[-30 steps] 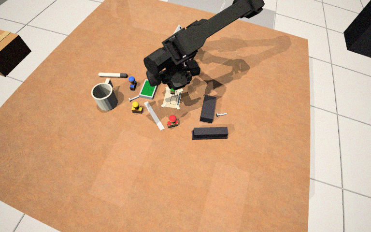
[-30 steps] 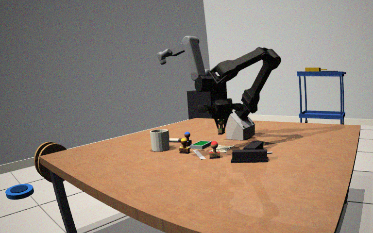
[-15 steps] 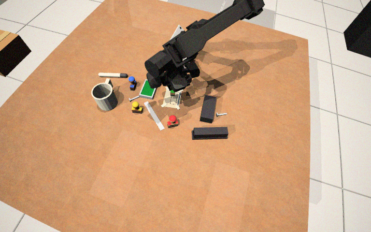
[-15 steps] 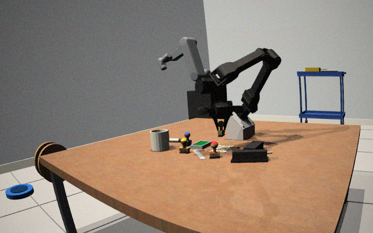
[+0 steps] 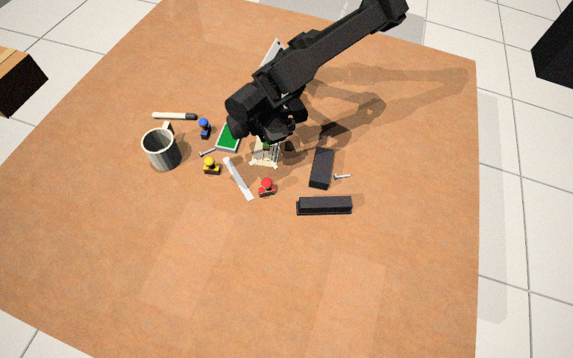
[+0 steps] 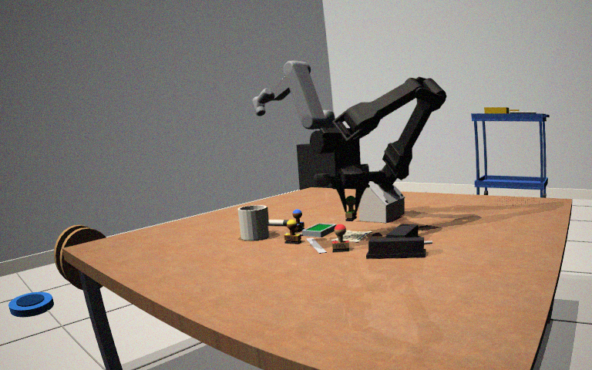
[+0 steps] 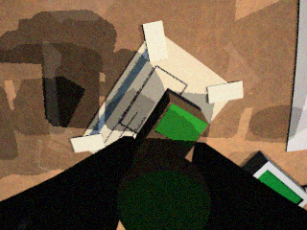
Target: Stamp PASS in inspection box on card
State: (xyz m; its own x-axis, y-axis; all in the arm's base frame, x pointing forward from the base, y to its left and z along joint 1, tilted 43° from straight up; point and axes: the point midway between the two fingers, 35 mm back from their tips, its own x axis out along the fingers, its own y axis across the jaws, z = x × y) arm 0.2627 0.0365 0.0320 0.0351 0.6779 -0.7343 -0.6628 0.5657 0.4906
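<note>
My gripper (image 6: 351, 213) (image 7: 163, 149) is shut on the green stamp (image 5: 265, 145) (image 6: 350, 215) (image 7: 182, 124), holding it upright above the card (image 5: 257, 160) (image 6: 352, 237) (image 7: 184, 57). The cream card lies on the bench with tape at its corners. In the wrist view the inspection box (image 7: 171, 76) is a thin dark outline, and the stamp's block overlaps its lower right side. Shadow covers much of the box. The stamp's underside is hidden. The ink pad (image 5: 228, 136) (image 6: 321, 229) (image 7: 280, 187), green in a grey tray, lies beside the card.
A red stamp (image 5: 266, 189) (image 6: 340, 243), a yellow stamp (image 5: 211, 168) and a blue stamp (image 5: 204, 130) stand nearby. A pale flat strip (image 5: 239, 179) (image 7: 297, 86) lies near the card. There are also a mug (image 5: 164, 154), a white marker (image 5: 171, 115) and two black blocks (image 5: 321, 168) (image 5: 324, 204).
</note>
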